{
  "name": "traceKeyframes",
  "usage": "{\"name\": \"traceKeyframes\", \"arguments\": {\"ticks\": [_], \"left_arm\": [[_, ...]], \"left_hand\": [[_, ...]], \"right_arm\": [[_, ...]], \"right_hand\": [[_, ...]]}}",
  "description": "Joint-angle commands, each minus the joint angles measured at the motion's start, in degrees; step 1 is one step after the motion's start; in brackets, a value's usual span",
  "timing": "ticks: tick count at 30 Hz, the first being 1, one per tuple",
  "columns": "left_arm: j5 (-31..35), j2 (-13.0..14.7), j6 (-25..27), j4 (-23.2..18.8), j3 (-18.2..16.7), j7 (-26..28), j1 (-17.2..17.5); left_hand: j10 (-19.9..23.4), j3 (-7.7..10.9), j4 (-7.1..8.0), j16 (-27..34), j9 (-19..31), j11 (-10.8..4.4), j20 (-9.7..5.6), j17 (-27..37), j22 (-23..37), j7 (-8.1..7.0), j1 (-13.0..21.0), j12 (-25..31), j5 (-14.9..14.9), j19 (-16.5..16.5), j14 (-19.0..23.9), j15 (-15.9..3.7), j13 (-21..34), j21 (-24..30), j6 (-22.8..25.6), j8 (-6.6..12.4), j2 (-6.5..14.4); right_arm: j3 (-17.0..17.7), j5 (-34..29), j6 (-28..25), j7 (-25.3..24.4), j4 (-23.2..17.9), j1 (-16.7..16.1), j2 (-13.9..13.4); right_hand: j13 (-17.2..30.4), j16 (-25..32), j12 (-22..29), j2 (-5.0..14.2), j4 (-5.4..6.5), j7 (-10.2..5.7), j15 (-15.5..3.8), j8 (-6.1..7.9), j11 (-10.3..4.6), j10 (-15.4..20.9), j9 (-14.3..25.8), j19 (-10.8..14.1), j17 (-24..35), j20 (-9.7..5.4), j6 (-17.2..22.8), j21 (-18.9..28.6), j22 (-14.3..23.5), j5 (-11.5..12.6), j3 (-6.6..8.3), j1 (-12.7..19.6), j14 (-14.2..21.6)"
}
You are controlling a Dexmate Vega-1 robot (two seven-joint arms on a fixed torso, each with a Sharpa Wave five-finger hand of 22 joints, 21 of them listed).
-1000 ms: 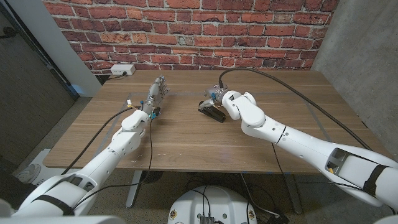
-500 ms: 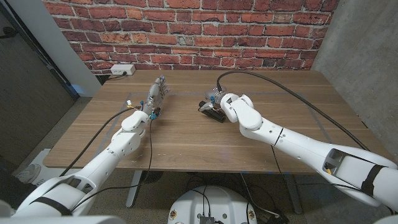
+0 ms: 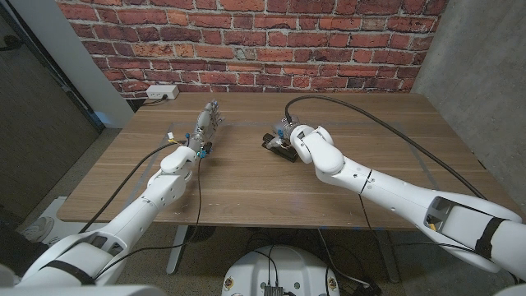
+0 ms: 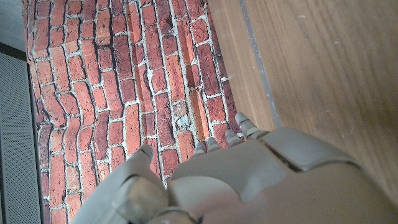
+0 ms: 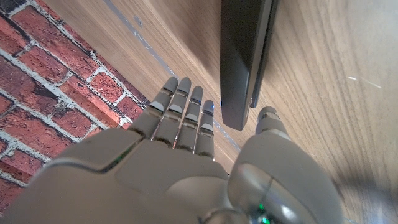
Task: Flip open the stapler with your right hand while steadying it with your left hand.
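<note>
The black stapler [image 3: 278,148] lies closed on the wooden table [image 3: 271,189], a little right of the middle. My right hand [image 3: 286,131] is at its far end, mostly hidden behind my wrist. In the right wrist view the stapler [image 5: 245,56] runs away from my right hand [image 5: 186,162]. Its near end sits between the spread fingers [image 5: 180,106] and the thumb, and no grip shows. My left hand [image 3: 209,122] stands well to the left of the stapler with its fingers stretched out and nothing in it. In the left wrist view my left hand [image 4: 249,180] points at the brick wall.
A white socket box [image 3: 160,92] sits at the table's far left corner against the brick wall [image 3: 246,41]. A black cable [image 3: 386,119] arcs over the table's right half to my right wrist. A concrete wall stands on the right.
My right arm has shifted slightly left, bringing the hand closer over the stapler's far end. The left arm and the stapler have not moved.
</note>
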Motion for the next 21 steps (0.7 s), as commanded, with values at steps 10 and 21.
{"name": "traceKeyframes", "arguments": {"ticks": [10,21], "left_arm": [[0.2,0.0,0.0,-0.2,0.1,0.1,-0.2],[0.1,0.2,0.1,-1.2,0.1,0.4,0.4]], "left_hand": [[-8.0,0.28,0.00,0.4,0.1,0.05,0.06,0.1,0.3,0.06,-0.3,0.1,-0.1,-4.9,-5.1,-2.23,0.3,-0.1,-9.8,0.02,3.0],[-8.0,0.29,0.00,0.4,0.1,0.00,0.01,0.1,0.3,0.06,-0.3,0.1,-0.1,-4.8,-5.1,-2.18,0.3,-0.3,-9.8,0.01,3.0]], "right_arm": [[-0.8,-4.6,0.5,4.2,0.3,-0.1,0.0],[-0.6,-8.3,0.3,4.1,-0.5,-1.4,-0.2]], "right_hand": [[0.2,3.2,0.6,1.77,-1.07,-3.25,-6.89,2.97,-0.97,3.1,0.2,2.1,2.6,-1.50,10.8,1.9,0.8,0.1,1.35,6.2,6.0],[1.3,14.4,1.6,3.37,-2.06,-4.76,-9.95,1.17,-3.09,9.5,0.1,3.3,11.8,-3.74,13.2,5.0,2.3,-1.0,2.18,18.0,13.5]]}}
